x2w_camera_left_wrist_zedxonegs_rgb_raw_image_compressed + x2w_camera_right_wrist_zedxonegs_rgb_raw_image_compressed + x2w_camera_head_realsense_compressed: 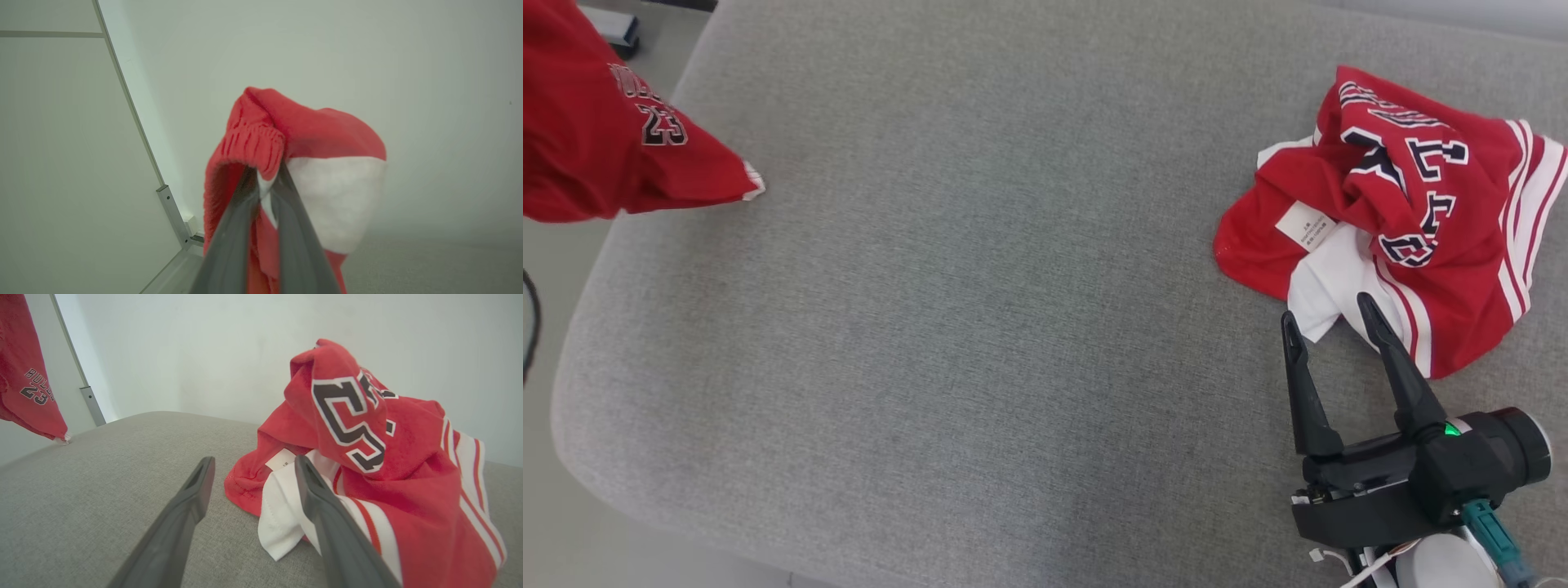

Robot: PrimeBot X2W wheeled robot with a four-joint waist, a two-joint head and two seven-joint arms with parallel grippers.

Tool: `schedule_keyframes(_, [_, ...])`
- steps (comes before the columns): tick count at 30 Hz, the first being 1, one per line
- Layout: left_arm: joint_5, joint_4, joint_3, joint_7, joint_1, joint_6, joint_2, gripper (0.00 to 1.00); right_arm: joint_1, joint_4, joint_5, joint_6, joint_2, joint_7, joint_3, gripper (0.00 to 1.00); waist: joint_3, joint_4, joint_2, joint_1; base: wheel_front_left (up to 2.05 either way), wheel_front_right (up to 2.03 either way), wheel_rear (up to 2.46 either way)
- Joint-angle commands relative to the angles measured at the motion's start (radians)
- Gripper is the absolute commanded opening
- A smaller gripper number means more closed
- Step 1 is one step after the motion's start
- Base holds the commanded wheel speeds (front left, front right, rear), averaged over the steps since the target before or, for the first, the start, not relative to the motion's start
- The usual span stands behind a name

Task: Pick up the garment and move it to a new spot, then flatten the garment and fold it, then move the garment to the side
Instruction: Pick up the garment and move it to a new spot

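The red garment (596, 139) reads "BULLS 23" in dark letters and hangs over the left edge of the grey cushion (980, 327). The left gripper (265, 173) is clenched on its ribbed edge. The right gripper (1327, 314) is low over the cushion with its fingers spread. It points at a crumpled jersey (1421, 204) with a white label (1305, 224), whose print is too small to read.

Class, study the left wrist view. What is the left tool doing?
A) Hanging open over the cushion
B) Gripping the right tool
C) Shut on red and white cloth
C: the left tool is shut on the garment, with red ribbed cloth bunched at its tips.
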Motion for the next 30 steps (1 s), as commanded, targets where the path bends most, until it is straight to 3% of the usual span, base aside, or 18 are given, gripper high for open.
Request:
schedule_keyframes(1, [-0.004, 0.034, -0.002, -0.015, 0.026, 0.0, -0.017, 0.0, 0.004, -0.015, -0.007, -0.002, -0.011, 0.002, 0.005, 1.0, 0.023, -0.013, -0.0001, 0.0, 0.0, 0.0, 0.0])
schedule_keyframes(7, [-0.014, 0.212, -0.031, -0.057, 0.057, -0.02, -0.08, 0.0, 0.006, -0.07, -0.014, -0.002, -0.032, 0.032, 0.014, 1.0, 0.055, -0.038, -0.0001, 0.0, 0.0, 0.0, 0.0])
schedule_keyframes(19, [-0.061, 0.64, -0.076, -0.08, 0.057, -0.105, -0.225, 0.0, 0.016, -0.166, -0.022, -0.002, -0.064, 0.093, 0.024, 1.0, 0.101, -0.079, -0.0001, 0.0, 0.0, 0.0, 0.0])
schedule_keyframes(24, [-0.063, 0.733, -0.092, -0.082, 0.043, -0.122, -0.249, 0.0, 0.02, -0.18, -0.017, -0.002, -0.071, 0.103, 0.025, 1.0, 0.093, -0.081, -0.0001, 0.0, 0.0, 0.0, 0.0])
schedule_keyframes(25, [-0.069, 0.745, -0.09, -0.089, 0.037, -0.123, -0.254, 0.15, 0.023, -0.18, -0.016, -0.002, -0.071, 0.102, 0.023, 1.0, 0.088, -0.079, -0.0001, 0.0, 0.0, 0.0, 0.0])
schedule_keyframes(27, [-0.067, 0.765, -0.093, -0.103, 0.026, -0.128, -0.251, 1.0, 0.029, -0.18, -0.013, -0.002, -0.069, 0.101, 0.026, 1.0, 0.078, -0.075, -0.0001, 0.0, 0.0, 0.0, 0.0])
schedule_keyframes(30, [-0.071, 0.784, -0.091, -0.118, 0.005, -0.131, -0.243, 1.0, 0.033, -0.171, -0.012, -0.002, -0.06, 0.096, 0.036, 1.0, 0.057, -0.065, -0.0001, 0.0, 0.0, 0.0, 0.0])
